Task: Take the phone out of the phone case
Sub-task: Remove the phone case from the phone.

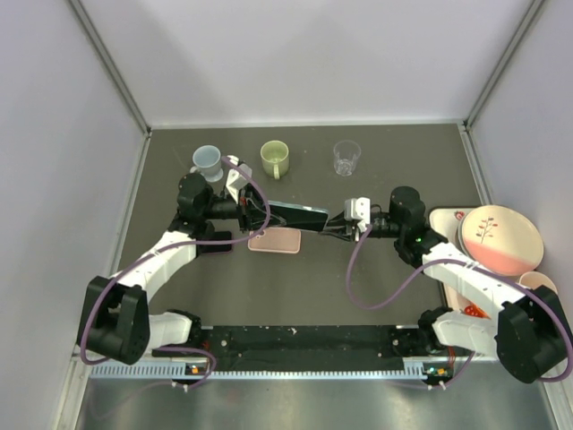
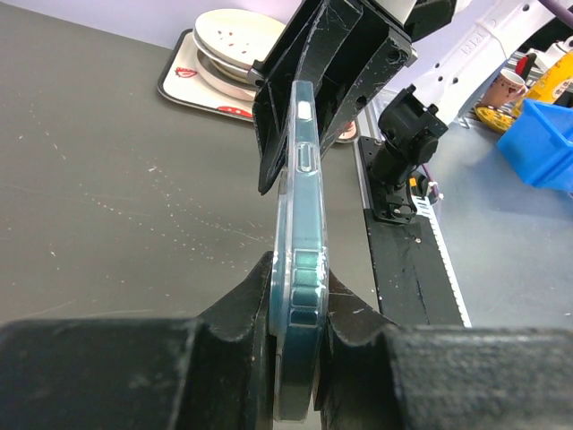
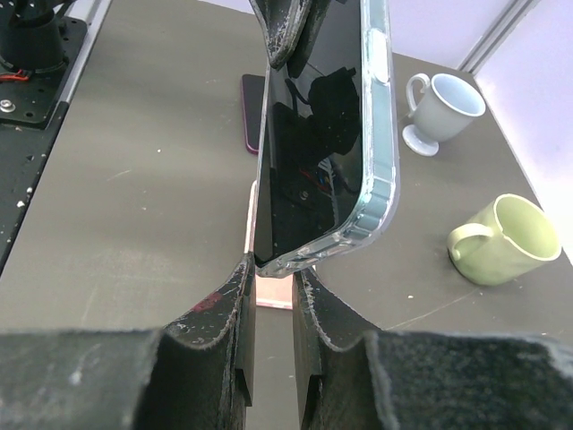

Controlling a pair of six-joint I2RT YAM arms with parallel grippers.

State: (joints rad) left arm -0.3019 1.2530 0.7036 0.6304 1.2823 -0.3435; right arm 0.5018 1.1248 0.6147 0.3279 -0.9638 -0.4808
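Note:
A dark phone [image 1: 300, 215] in a clear case is held on edge above the table between both arms. My left gripper [image 1: 260, 213] is shut on its left end; in the left wrist view the case's edge [image 2: 303, 224] is clamped between my fingers at the left gripper [image 2: 300, 296]. My right gripper [image 1: 333, 224] pinches the other end. In the right wrist view the phone's black screen [image 3: 313, 134] and the clear case rim [image 3: 380, 116] sit with their bottom corner between the tips of the right gripper [image 3: 273, 269]. The right fingers [image 2: 340, 72] straddle the far end.
A flat pink item [image 1: 275, 240] lies on the table under the phone and also shows in the right wrist view [image 3: 273, 294]. A pale blue cup [image 1: 208, 162], green mug [image 1: 274, 159] and clear glass [image 1: 346, 157] stand at the back. A tray [image 1: 443, 219] with plates [image 1: 498, 237] is at the right.

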